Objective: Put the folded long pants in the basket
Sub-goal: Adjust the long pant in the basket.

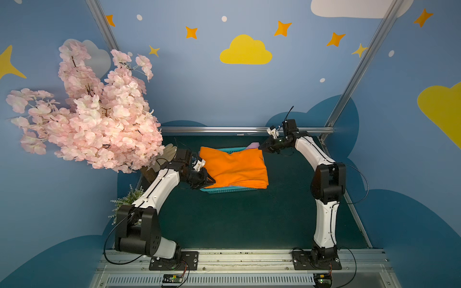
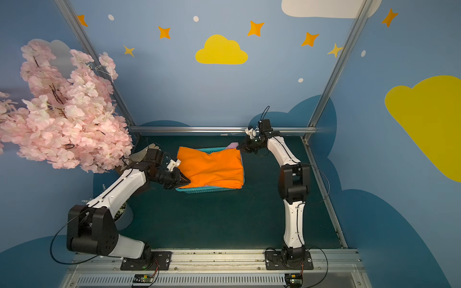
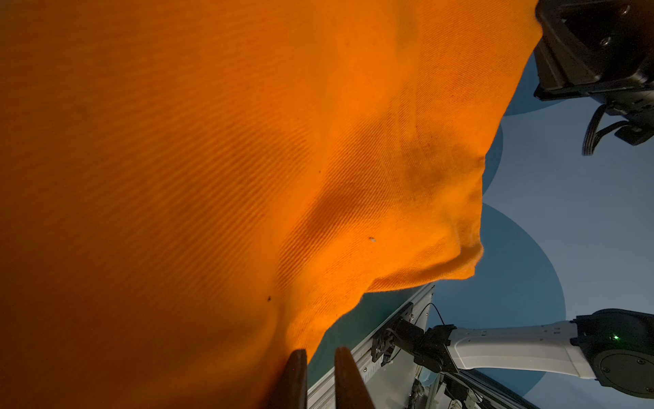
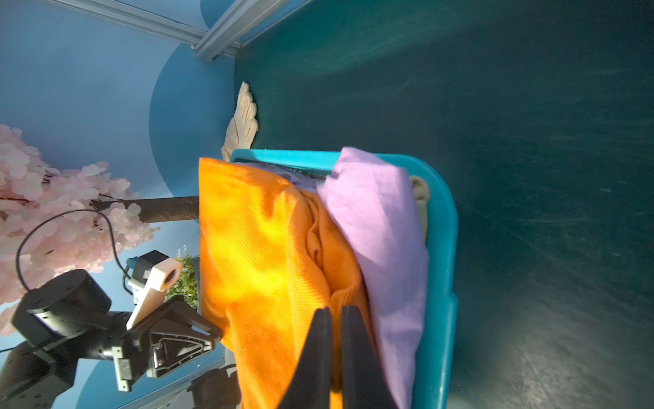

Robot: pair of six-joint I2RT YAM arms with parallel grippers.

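While the orange pants drape lengthwise over the basket, the left gripper, narrow, hold unclear, meets their near corner; the right gripper, closed, the far one.

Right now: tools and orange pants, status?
Left tool at orange pants, near corner, grip unclear. Right tool shut at far corner. Pants draped over basket, atop lilac pants. No obstruction.
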